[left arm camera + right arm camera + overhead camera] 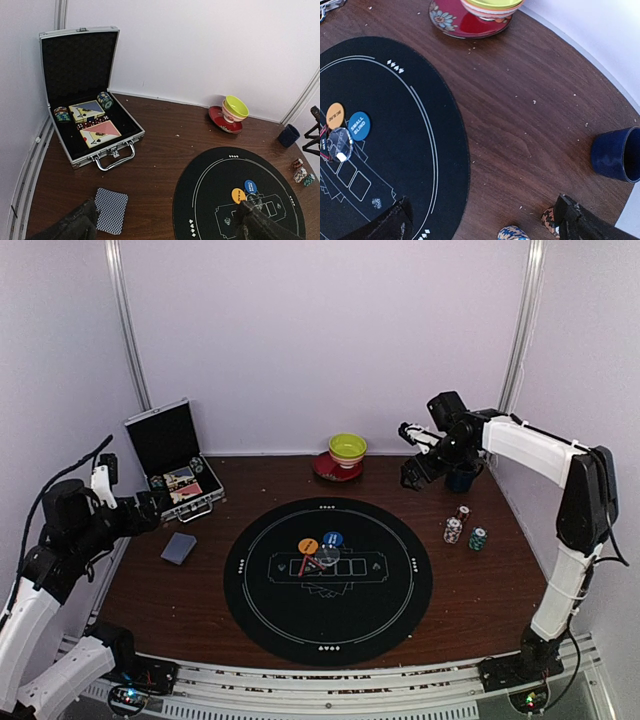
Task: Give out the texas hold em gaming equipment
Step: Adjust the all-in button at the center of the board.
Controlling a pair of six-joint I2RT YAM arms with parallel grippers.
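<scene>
**Top external view.** The round black mat [380, 612] is lying at the middle of the table [480, 590]. Just beyond the mat's centre, the orange disc [308, 546], blue disc [333, 538] and clear disc [326, 558] are sitting bunched together. The card deck [179, 548] is lying face down just off the mat's left edge. Three chip stacks [453, 530] are standing just off its right edge. Beyond the mat's far-left side the case [160, 435] is standing open, and beyond its far edge the bowl [348, 448] is resting on the saucer [328, 472]. The left gripper [150, 504] is hovering left of the mat, its fingers spread and empty. The right gripper [409, 455] is hovering beyond the mat's far-right side, in front of the mug [463, 480], its fingers likewise spread and empty.

**Left wrist view.** The two fingers [75, 225] are showing wide apart, grasping nothing. The card deck [111, 210] is lying left of the mat [210, 175]. Inside the case [127, 138], two boxed decks [101, 132] and two chip rolls [104, 100] are lying.

**Right wrist view.** The fingers [580, 222] are standing wide apart, with the mat's edge and a chip stack showing between them. The three discs are sitting on the mat [395, 85]. Two chip stacks [513, 233] are showing just off the mat's right edge, with the mug [615, 152] farther out.
</scene>
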